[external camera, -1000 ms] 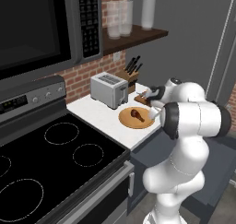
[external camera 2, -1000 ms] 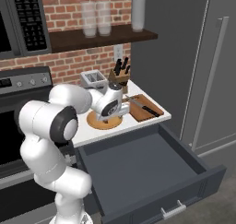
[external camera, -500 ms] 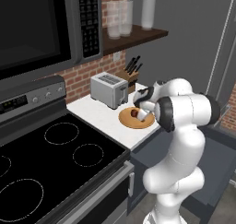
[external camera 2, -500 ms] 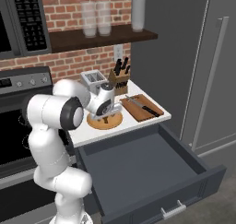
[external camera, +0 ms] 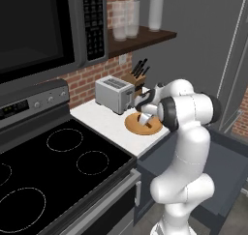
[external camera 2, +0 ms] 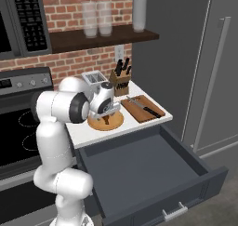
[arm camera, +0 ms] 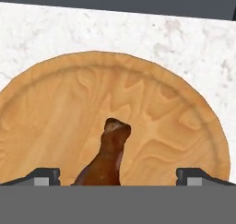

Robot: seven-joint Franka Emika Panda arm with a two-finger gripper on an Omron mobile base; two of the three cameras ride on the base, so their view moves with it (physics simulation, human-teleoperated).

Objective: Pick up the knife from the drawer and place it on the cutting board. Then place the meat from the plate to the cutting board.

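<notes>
The meat (arm camera: 109,155), a small dark-brown drumstick, lies on the round tan plate (arm camera: 166,121) in the hand view, between the two fingertips (arm camera: 44,176). My gripper (arm camera: 118,177) is open and straddles it without gripping. In the base views the gripper (external camera 2: 108,119) (external camera: 144,119) hangs low over the plate (external camera 2: 97,126) (external camera: 132,125). To the right of the plate, the knife (external camera 2: 143,107) lies on the reddish-brown cutting board (external camera 2: 137,112). Below the counter the dark drawer (external camera 2: 139,167) stands pulled out and empty.
A silver toaster (external camera: 114,94) and a wooden knife block (external camera 2: 120,83) stand behind the plate against the brick wall. A black stovetop (external camera: 53,166) lies left of the counter. A tall grey fridge door (external camera 2: 209,67) is at the right.
The hand has swung from above the plate's board side down and left onto the plate, ending low over the meat. Knife, board and drawer have not moved.
</notes>
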